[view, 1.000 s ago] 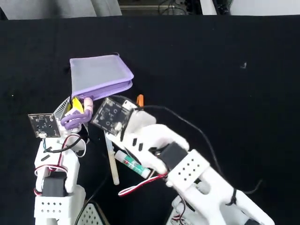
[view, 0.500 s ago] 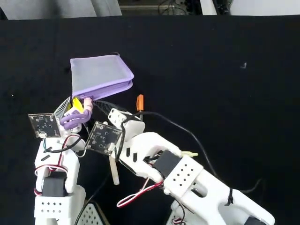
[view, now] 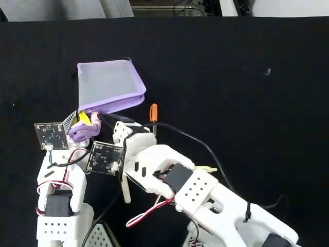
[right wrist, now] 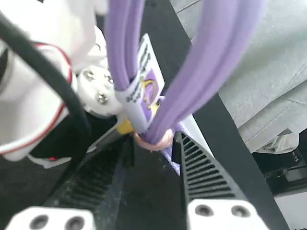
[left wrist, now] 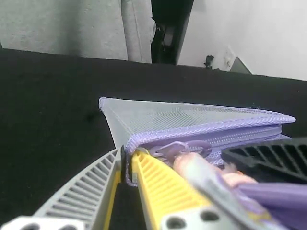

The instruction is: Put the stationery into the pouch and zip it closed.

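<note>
The right claw (right wrist: 152, 143) stands narrowly apart, its black fingers (right wrist: 196, 163) either side of a pink ring (right wrist: 163, 139). The ring lies just beside both, and I cannot tell whether they pinch it. A purple cord (right wrist: 211, 57) loops through that ring. A white label (right wrist: 144, 86) with purple print is wrapped round the cord; the print is too skewed to read. The left claw (left wrist: 127, 155), one finger yellow and one grey, is clamped on the near corner of the pouch (view: 108, 85), at the end of its zip.

The lilac pouch is held tilted above the table (view: 247, 103), on the left side and well short of the far edge. Its near edge is raised where the claws meet it. Wide bare black cloth stretches away to the right. An orange-capped pen (view: 153, 111) lies just beside the right arm (view: 169, 170). A white stick (view: 124, 188) pokes out from under that arm, between it and the left arm (view: 59, 190).

A second ago the right arm's wrist board (view: 105, 158) sat near the pouch's corner. It has since swung back toward the left arm, and the black fingers now point at the ring. A green-and-red tube then visible beneath the right arm is now covered. The pouch's near edge has tipped slightly.
</note>
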Motion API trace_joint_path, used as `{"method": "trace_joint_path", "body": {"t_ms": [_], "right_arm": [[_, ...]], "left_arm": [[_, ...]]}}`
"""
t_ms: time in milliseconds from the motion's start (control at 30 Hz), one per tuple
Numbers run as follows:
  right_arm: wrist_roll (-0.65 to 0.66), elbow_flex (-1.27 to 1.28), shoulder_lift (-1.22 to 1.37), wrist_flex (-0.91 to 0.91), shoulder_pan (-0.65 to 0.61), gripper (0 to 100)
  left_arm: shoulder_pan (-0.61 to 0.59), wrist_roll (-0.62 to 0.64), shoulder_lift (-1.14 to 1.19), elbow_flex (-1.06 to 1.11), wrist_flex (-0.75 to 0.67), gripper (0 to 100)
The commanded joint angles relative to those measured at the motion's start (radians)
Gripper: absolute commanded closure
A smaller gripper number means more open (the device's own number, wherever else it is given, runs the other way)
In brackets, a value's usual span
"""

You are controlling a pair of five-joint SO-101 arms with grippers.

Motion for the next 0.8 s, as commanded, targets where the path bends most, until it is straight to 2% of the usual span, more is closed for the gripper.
{"method": "trace_joint_path", "body": {"t_ms": [0, 100, 167, 400, 767], "right_arm": [[0.025, -0.058, -0.002, -0.023, -0.031, 87.7], [0.025, -0.047, -0.018, -0.025, -0.031, 99.2], [0.025, -0.036, -0.033, -0.026, -0.031, 97.0], [0.026, -0.025, -0.082, -0.020, -0.021, 98.8], [0.023, -0.033, -0.228, 0.118, 0.135, 98.8]], "left_arm": [[0.018, -0.018, -0.011, -0.067, 0.002, 97], [0.018, -0.018, -0.011, -0.071, 0.002, 97], [0.018, -0.018, -0.011, -0.071, 0.002, 97], [0.018, -0.017, -0.011, -0.033, -0.063, 97], [0.008, -0.017, -0.011, -0.030, -0.075, 97]]}}
